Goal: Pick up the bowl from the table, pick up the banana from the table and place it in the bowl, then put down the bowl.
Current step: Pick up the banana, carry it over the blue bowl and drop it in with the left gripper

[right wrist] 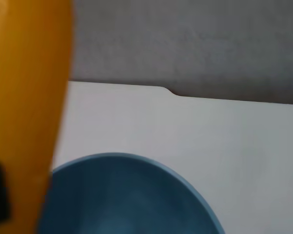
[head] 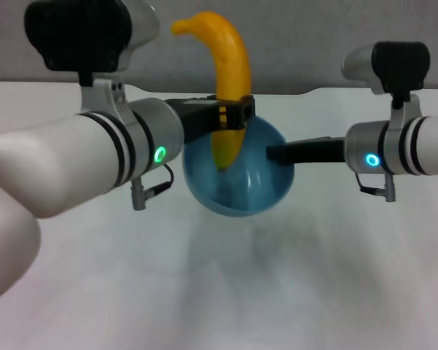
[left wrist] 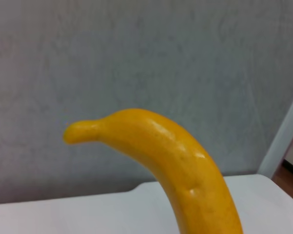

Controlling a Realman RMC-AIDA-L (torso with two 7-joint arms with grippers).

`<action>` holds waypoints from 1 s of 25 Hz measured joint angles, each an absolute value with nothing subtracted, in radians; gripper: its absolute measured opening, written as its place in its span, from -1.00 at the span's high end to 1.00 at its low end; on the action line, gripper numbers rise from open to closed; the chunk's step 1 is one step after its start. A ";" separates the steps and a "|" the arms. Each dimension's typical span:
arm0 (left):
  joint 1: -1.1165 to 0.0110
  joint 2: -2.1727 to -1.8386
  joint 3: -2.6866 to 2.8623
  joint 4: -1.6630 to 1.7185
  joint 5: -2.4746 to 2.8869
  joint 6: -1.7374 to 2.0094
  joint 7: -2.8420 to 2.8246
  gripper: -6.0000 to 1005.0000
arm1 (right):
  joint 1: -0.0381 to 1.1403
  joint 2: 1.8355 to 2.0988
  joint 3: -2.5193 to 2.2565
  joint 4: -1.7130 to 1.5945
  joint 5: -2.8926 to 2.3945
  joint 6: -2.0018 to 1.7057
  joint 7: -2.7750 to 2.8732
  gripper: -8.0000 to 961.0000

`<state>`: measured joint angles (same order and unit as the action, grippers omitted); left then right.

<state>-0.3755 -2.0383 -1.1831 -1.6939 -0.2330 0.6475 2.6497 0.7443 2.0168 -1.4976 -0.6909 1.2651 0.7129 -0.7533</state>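
While the right gripper [head: 271, 154] grips the rim of the blue bowl [head: 240, 186] at its 3 o'clock side, the bowl hangs above the white bench [head: 291, 277]. From 9 o'clock, the left gripper [head: 237, 113] is clamped tight around the middle of the yellow banana [head: 229, 73]. It stands nearly upright, its low end dipping inside the bowl and its curved end pointing toward 11 o'clock.

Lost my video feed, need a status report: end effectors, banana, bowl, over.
Left end effector shut on banana, lower end dipping into bowl. Right end effector holds bowl by rim, above table. Nothing in the way.
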 joint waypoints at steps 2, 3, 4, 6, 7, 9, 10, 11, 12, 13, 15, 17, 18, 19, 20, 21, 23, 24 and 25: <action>-0.379 -2.039 -1.182 -1.675 -0.246 0.628 2.650 0.02 | 0.748 2.016 -1.509 -0.690 1.286 0.714 -0.754 0.85; -0.379 -2.039 -1.180 -1.666 -0.249 0.617 2.650 0.02 | 0.750 2.016 -1.515 -0.690 1.290 0.714 -0.754 0.85; -0.379 -2.039 -1.177 -1.655 -0.252 0.601 2.652 0.02 | 0.752 2.016 -1.522 -0.690 1.294 0.715 -0.754 0.85; -0.378 -2.038 -1.169 -1.637 -0.254 0.571 2.655 0.02 | 0.754 2.017 -1.531 -0.691 1.296 0.716 -0.752 0.85; -0.377 -2.038 -1.165 -1.628 -0.254 0.555 2.657 0.02 | 0.756 2.017 -1.533 -0.691 1.296 0.718 -0.750 0.85; -0.375 -2.038 -1.156 -1.608 -0.253 0.528 2.658 0.02 | 0.757 2.017 -1.533 -0.691 1.296 0.721 -0.750 0.85; -0.375 -2.038 -1.152 -1.598 -0.253 0.516 2.656 0.02 | 0.757 2.017 -1.533 -0.691 1.296 0.722 -0.750 0.84; -0.374 -2.038 -1.149 -1.587 -0.254 0.506 2.655 0.02 | 0.757 2.017 -1.533 -0.691 1.296 0.722 -0.750 0.84; -0.374 -2.038 -1.146 -1.569 -0.256 0.494 2.652 0.02 | 0.758 2.017 -1.533 -0.690 1.296 0.722 -0.750 0.84; -0.374 -2.038 -1.144 -1.558 -0.258 0.489 2.651 0.02 | 0.757 2.017 -1.532 -0.691 1.296 0.723 -0.750 0.84; -0.376 -2.039 -1.139 -1.529 -0.262 0.485 2.649 0.02 | 0.750 2.017 -1.528 -0.695 1.296 0.723 -0.750 0.84; -0.381 -2.039 -1.136 -1.513 -0.262 0.484 2.649 0.02 | 0.744 2.016 -1.524 -0.699 1.296 0.724 -0.750 0.84; -0.382 -2.039 -1.135 -1.510 -0.261 0.484 2.649 0.02 | 0.742 2.015 -1.522 -0.699 1.296 0.724 -0.749 0.84; -0.385 -2.039 -1.135 -1.506 -0.261 0.483 2.651 0.02 | 0.741 2.014 -1.520 -0.697 1.296 0.724 -0.749 0.84; -0.387 -2.038 -1.134 -1.504 -0.261 0.483 2.652 0.02 | 0.741 2.014 -1.520 -0.695 1.296 0.724 -0.749 0.84; -0.388 -2.038 -1.134 -1.501 -0.261 0.481 2.653 0.02 | 0.741 2.013 -1.519 -0.694 1.296 0.724 -0.749 0.84; -0.388 -2.038 -1.134 -1.492 -0.261 0.477 2.654 0.02 | 0.741 2.013 -1.519 -0.693 1.296 0.724 -0.749 0.84; -0.388 -2.037 -1.134 -1.484 -0.262 0.474 2.655 0.02 | 0.741 2.013 -1.519 -0.693 1.296 0.724 -0.750 0.84; -0.389 -2.037 -1.134 -1.478 -0.262 0.471 2.656 0.02 | 0.740 2.013 -1.519 -0.693 1.296 0.724 -0.750 0.84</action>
<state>-0.3886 -2.0370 -1.1342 -1.4782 -0.2620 0.4715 2.6556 0.7404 2.0130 -1.5189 -0.6935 1.2963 0.7241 -0.7497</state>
